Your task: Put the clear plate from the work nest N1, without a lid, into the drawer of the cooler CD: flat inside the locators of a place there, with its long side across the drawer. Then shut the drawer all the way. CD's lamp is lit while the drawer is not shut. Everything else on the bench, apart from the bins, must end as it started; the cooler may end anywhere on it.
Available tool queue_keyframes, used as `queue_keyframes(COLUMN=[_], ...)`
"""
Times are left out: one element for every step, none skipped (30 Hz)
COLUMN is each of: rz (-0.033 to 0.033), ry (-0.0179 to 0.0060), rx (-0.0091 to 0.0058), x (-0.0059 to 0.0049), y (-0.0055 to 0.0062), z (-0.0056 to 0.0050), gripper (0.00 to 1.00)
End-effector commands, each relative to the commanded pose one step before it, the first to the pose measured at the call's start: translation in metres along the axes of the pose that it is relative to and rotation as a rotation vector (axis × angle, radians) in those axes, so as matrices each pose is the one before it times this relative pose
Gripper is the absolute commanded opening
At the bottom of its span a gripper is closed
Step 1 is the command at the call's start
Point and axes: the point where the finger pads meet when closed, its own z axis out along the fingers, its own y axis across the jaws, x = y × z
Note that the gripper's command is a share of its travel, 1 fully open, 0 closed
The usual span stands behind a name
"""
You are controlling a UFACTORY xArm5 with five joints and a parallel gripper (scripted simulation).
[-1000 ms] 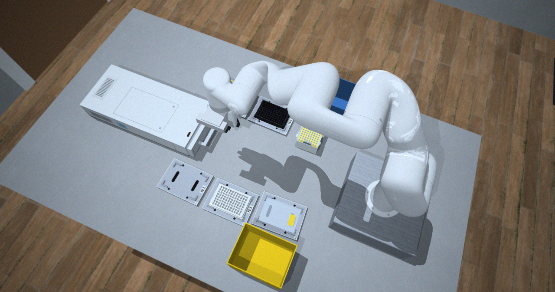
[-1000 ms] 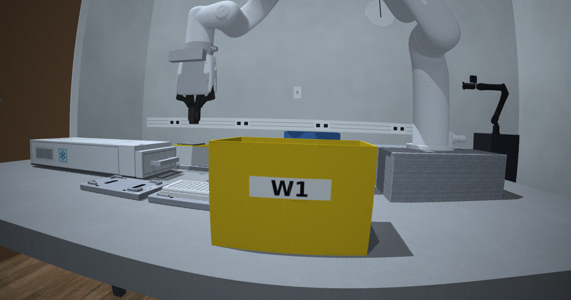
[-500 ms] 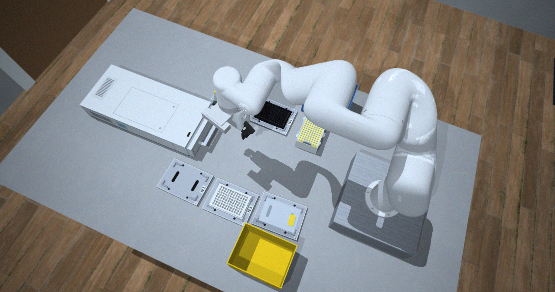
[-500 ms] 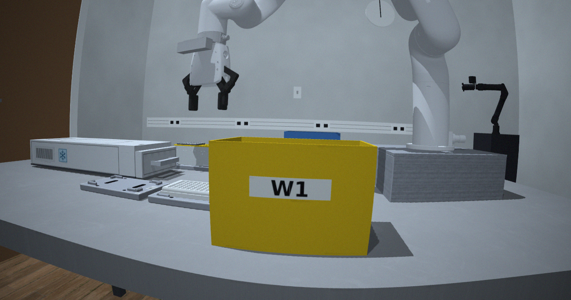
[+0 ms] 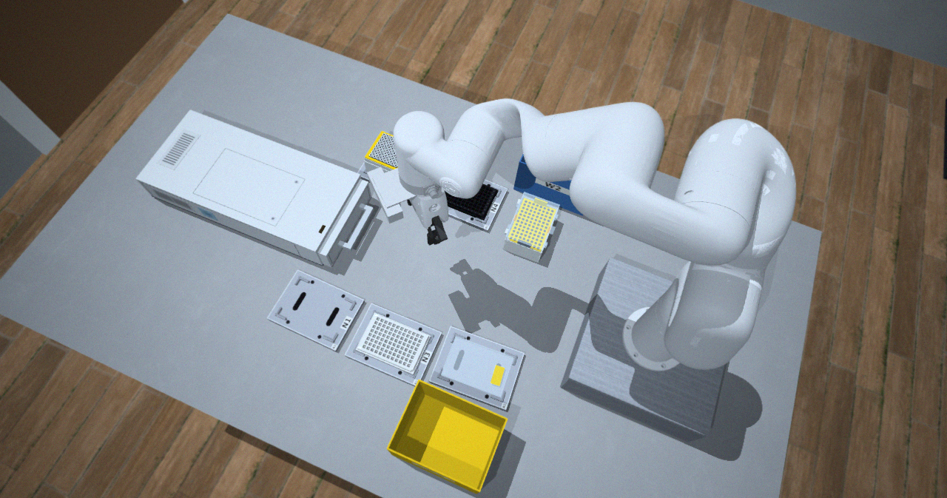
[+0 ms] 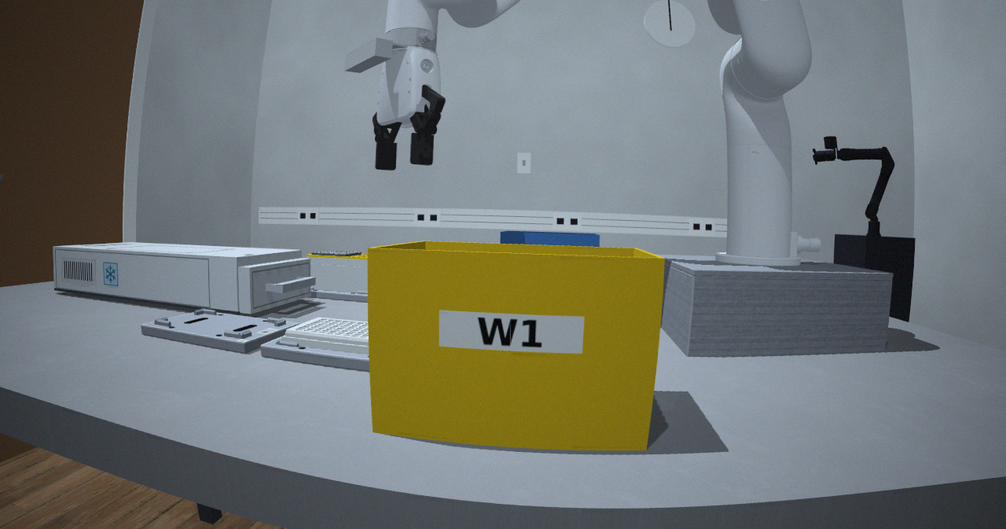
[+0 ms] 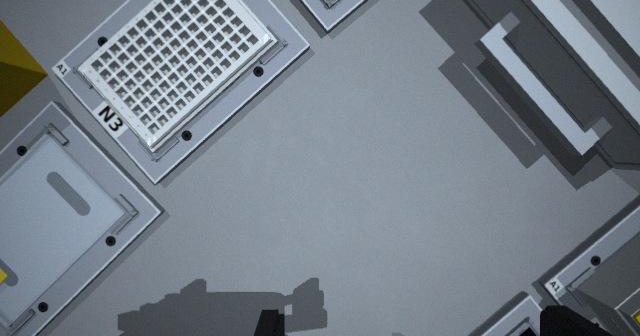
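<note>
The cooler CD (image 5: 248,183) lies at the bench's left. Its drawer front with the handle (image 5: 354,225) stands a little proud of the body, and the inside is hidden. The drawer also shows in the wrist view (image 7: 540,93). The small lamp (image 5: 322,228) looks dark. The N1 nest (image 5: 316,309) shows two dark slots and its corner locators; I make out no plate on it. My gripper (image 5: 436,233) (image 6: 403,149) hangs high above the bench, right of the drawer, open and empty. Its fingertips show in the wrist view (image 7: 417,326).
The N3 nest holds a white well plate (image 5: 392,342) (image 7: 172,61). The nest beside it carries a clear cover with a yellow tag (image 5: 476,365). The yellow bin W1 (image 5: 447,435) stands in front, the blue bin W2 (image 5: 549,187) behind, near a black tip box (image 5: 473,200) and a yellow rack (image 5: 531,222).
</note>
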Motion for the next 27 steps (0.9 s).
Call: queue_keyframes(rz=[0.14243, 0.03333, 0.03333, 0.03333, 0.03333, 0.03333, 0.03333, 0.03333, 0.03333, 0.03333, 0.00000, 0.00000, 0.03333, 0.03333, 0.03333, 0.03333, 0.03333, 0.03333, 0.03333, 0.03333, 0.03333, 0.03333, 0.03333, 0.03333, 0.01860, 0.00000, 0.00000], ry=[0.00962, -0.00001, -0.00001, -0.00001, -0.00001, -0.00001, -0.00001, -0.00001, -0.00001, -0.00001, 0.00000, 0.00000, -0.00001, -0.00001, 0.00000, 0.00000, 0.00000, 0.00000, 0.00000, 0.00000, 0.00000, 0.00000, 0.00000, 0.00000, 0.00000, 0.00000, 0.00000], rx=[-0.00683, 0.00001, 0.00001, 0.00001, 0.00001, 0.00001, 0.00001, 0.00001, 0.00001, 0.00001, 0.00000, 0.00000, 0.00001, 0.00000, 0.00000, 0.00000, 0.00000, 0.00000, 0.00000, 0.00000, 0.00000, 0.00000, 0.00000, 0.00000, 0.00000, 0.00000, 0.00000], x=[-0.01020, -0.00303, -0.00312, -0.00321, -0.00330, -0.00338, -0.00345, -0.00353, -0.00360, -0.00366, 0.00000, 0.00000, -0.00373, -0.00181, 0.00000, 0.00000, 0.00000, 0.00000, 0.00000, 0.00000, 0.00000, 0.00000, 0.00000, 0.00000, 0.00000, 0.00000, 0.00000], y=[-0.01265, -0.00281, -0.00271, -0.00260, -0.00249, -0.00238, -0.00227, -0.00215, -0.00203, -0.00191, 0.00000, 0.00000, -0.00179, -0.00079, 0.00000, 0.00000, 0.00000, 0.00000, 0.00000, 0.00000, 0.00000, 0.00000, 0.00000, 0.00000, 0.00000, 0.00000, 0.00000], z=[-0.01483, -0.00282, -0.00282, -0.00282, -0.00282, -0.00282, -0.00282, -0.00282, -0.00282, -0.00282, 0.00000, 0.00000, -0.00282, -0.00135, 0.00000, 0.00000, 0.00000, 0.00000, 0.00000, 0.00000, 0.00000, 0.00000, 0.00000, 0.00000, 0.00000, 0.00000, 0.00000], gripper=[1.00, 1.00, 1.00, 1.00, 1.00, 1.00, 1.00, 1.00, 1.00, 1.00, 1.00, 1.00, 1.00, 1.00, 1.00, 1.00, 1.00, 1.00, 1.00, 1.00, 1.00, 1.00, 1.00, 1.00, 1.00, 1.00, 1.00])
